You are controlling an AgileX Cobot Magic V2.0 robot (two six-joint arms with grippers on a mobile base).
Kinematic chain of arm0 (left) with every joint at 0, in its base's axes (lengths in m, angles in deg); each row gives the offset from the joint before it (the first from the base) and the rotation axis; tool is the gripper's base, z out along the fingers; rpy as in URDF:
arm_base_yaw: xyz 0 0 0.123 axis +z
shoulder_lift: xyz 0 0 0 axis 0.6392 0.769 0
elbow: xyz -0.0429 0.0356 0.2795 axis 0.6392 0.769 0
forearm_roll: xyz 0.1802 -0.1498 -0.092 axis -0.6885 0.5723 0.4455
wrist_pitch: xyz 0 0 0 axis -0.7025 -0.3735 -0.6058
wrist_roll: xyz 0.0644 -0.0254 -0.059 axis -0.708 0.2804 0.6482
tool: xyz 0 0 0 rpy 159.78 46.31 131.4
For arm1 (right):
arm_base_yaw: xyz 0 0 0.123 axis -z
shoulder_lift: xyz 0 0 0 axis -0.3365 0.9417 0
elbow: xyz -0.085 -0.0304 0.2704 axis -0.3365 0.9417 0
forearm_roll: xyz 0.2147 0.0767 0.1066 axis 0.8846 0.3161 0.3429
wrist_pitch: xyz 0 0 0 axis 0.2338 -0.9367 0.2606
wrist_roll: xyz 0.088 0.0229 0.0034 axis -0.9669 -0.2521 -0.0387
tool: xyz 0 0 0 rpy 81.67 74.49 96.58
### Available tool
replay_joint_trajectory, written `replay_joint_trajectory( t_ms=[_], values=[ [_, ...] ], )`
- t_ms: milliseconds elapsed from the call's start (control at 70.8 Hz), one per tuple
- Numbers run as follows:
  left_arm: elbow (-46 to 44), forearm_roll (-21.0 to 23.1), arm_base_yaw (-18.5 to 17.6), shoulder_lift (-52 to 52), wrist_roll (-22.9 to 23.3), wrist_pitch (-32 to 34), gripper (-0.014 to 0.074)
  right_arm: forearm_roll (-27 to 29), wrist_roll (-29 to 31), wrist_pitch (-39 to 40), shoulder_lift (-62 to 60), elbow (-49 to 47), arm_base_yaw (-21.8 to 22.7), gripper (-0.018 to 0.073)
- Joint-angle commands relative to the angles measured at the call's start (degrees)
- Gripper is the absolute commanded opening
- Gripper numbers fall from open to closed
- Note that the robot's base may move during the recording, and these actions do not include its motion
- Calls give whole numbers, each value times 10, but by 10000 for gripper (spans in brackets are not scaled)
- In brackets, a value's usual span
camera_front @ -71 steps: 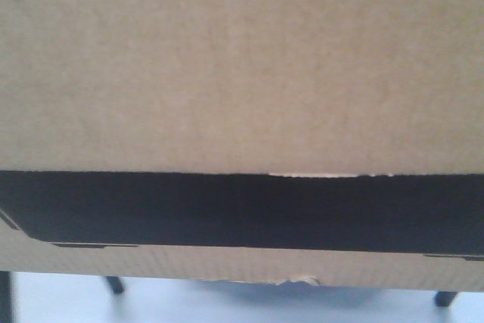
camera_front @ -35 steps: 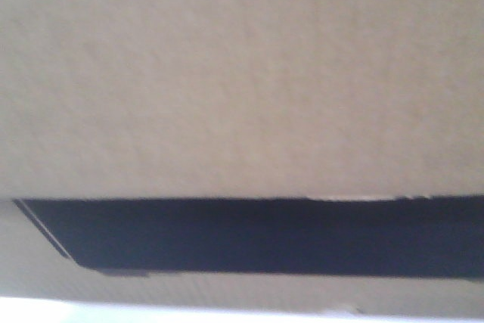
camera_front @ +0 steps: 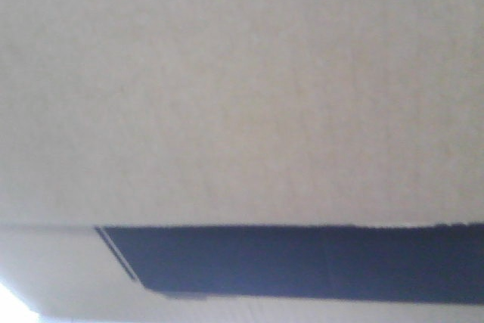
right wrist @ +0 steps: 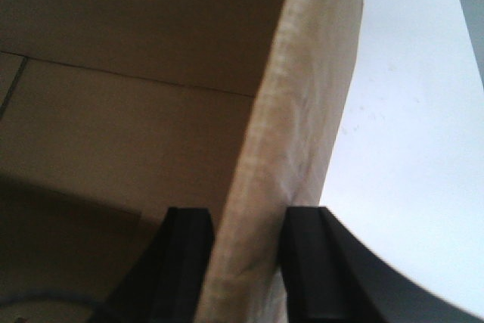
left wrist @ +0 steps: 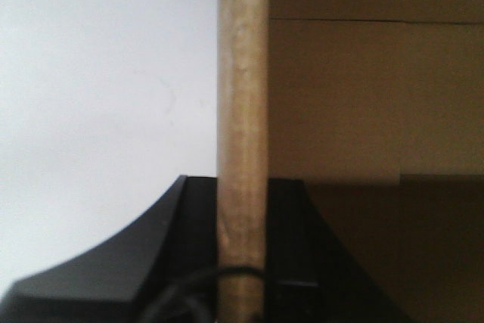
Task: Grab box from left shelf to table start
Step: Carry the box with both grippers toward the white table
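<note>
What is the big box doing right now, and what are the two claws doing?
Large brown cardboard box: open, one wall pinched by each claw.
Left claw: shut on a box wall.
Right claw: shut on a box wall.

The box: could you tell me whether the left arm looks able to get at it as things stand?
Yes, apparently: the left gripper straddles an upright wall of the box, a finger against each side, nothing else between.
</note>
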Motion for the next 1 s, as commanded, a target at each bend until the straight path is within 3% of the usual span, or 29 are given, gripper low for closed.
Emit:
replay_joint_trajectory(
  t_ms=[0,621,989],
  values=[
    [-38,109,-14,-22,-4,46,-104,138,11,95,1,-21,-9,57],
    [-47,116,-14,-33,-4,28,-104,138,11,95,3,-21,-9,57],
    [-47,166,-14,-33,-4,19,-104,138,11,95,6,-21,-9,57]
  ],
)
